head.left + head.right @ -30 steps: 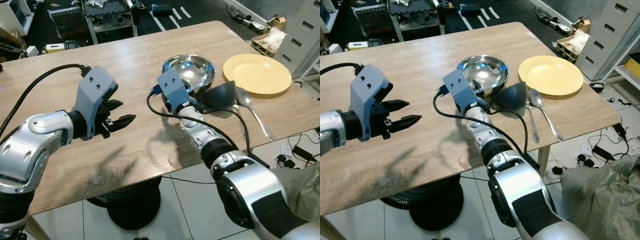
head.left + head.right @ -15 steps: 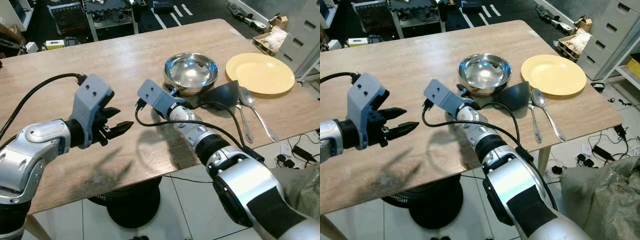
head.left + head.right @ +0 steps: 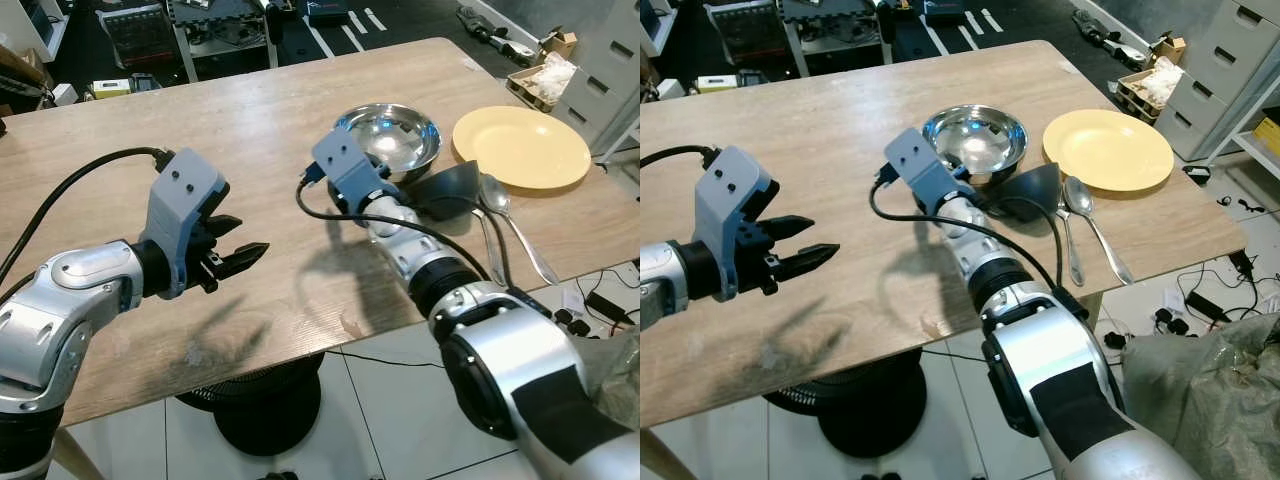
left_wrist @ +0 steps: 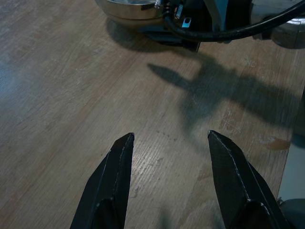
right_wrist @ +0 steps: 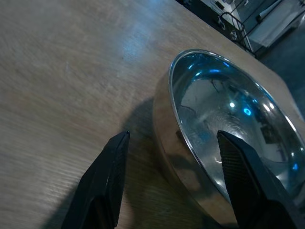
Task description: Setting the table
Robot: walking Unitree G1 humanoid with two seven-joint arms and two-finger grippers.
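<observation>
A steel bowl (image 3: 390, 135) stands on the wooden table (image 3: 250, 110), with a yellow plate (image 3: 520, 147) to its right. A dark bowl (image 3: 447, 190) lies tilted in front of them, beside a metal spoon (image 3: 492, 194) and a second metal utensil (image 3: 488, 250). My right arm's blue wrist mount (image 3: 343, 170) hangs just left of the steel bowl. In the right wrist view my right gripper (image 5: 172, 136) is open, and the steel bowl's (image 5: 228, 138) near rim lies between its fingers. My left gripper (image 3: 250, 236) is open over bare wood at the table's left, holding nothing.
The table's front edge runs just below both arms, with white floor tiles and a black pedestal base (image 3: 265, 405) beneath. Cables (image 3: 600, 295) lie on the floor at the right. Racks (image 3: 140, 35) and grey drawers (image 3: 1230, 70) stand beyond the table.
My right wrist has swung back to the right, from the middle of the table to the steel bowl's rim. The left gripper has hardly moved.
</observation>
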